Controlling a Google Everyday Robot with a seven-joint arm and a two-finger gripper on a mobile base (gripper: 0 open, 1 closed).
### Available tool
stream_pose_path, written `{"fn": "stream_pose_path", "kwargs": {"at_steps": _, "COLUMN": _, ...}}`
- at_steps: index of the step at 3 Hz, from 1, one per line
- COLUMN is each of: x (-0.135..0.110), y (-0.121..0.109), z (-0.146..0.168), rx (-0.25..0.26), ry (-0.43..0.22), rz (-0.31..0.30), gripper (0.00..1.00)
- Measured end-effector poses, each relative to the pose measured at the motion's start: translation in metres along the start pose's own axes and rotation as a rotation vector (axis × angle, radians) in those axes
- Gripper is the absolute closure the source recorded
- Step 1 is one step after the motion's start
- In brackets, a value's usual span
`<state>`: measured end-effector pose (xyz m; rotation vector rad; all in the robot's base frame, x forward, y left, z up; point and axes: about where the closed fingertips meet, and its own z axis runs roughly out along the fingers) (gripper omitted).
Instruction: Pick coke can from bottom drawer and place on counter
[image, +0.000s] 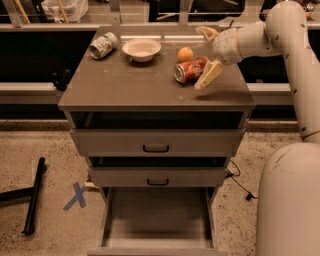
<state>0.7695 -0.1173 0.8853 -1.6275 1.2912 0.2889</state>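
Camera view: the coke can lies on its side on the counter, in the right half, behind the front edge. Its long axis runs roughly left to right across the top. The silver end points left and a little toward the front, and the red end points right toward the arm.

The gripper hangs over the counter's right rear part with its fingers spread wide. One pale finger sits high behind the can. The other slants down just beside the can's right end, but whether it touches the can cannot be told.

An orange sits just behind the can. A white bowl and a green-and-white can, also on its side, lie farther left near the back. The bottom drawer stands pulled out, showing its flat grey floor.
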Motion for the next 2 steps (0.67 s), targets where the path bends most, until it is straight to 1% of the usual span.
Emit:
{"fn": "stream_pose_path", "kwargs": {"at_steps": 1, "x": 0.007, "y": 0.000, "z": -0.012, "rx": 0.025, "ry": 0.009, "rz": 0.018, "gripper": 0.00}}
{"fn": "stream_pose_path", "kwargs": {"at_steps": 2, "x": 0.023, "y": 0.002, "z": -0.052, "rx": 0.110, "ry": 0.057, "rz": 0.057, "gripper": 0.00}}
